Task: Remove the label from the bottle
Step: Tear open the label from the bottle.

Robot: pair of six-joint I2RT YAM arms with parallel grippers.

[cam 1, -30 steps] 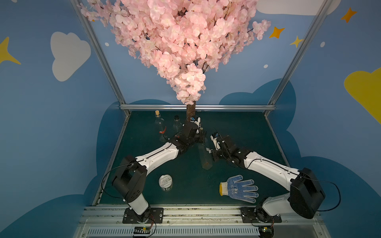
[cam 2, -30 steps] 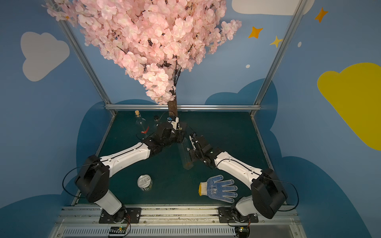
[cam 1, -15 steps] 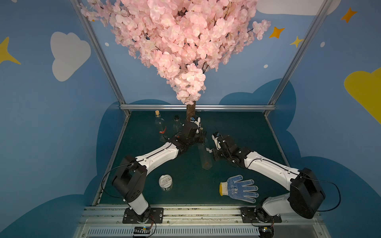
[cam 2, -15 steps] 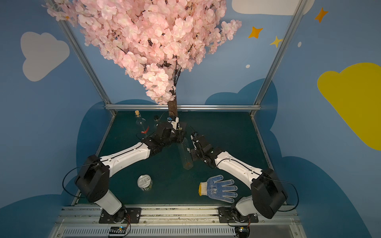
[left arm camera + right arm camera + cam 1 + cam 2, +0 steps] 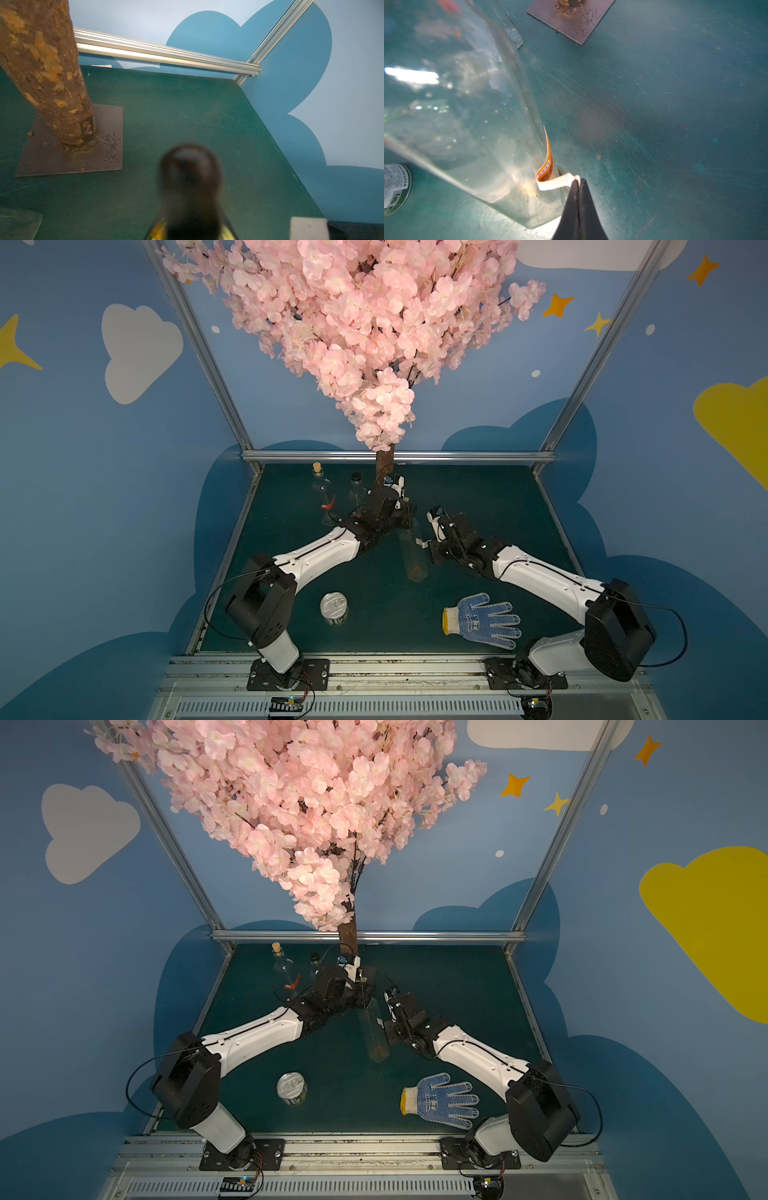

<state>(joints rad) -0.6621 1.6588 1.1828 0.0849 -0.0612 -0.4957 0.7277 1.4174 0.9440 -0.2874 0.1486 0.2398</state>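
Peeling: right pincer (image 5: 578,183) clamps the label (image 5: 548,166) tab, left pincer (image 5: 406,514) grips the bottle (image 5: 467,124) neck (a sharp pull may tear the thin strip).

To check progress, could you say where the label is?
The label curls off the bottle, pinched by the right gripper, in the right wrist view.

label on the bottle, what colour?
The label, half-peeled from the bottle, is orange-printed with a white back; the right wrist view shows it best.
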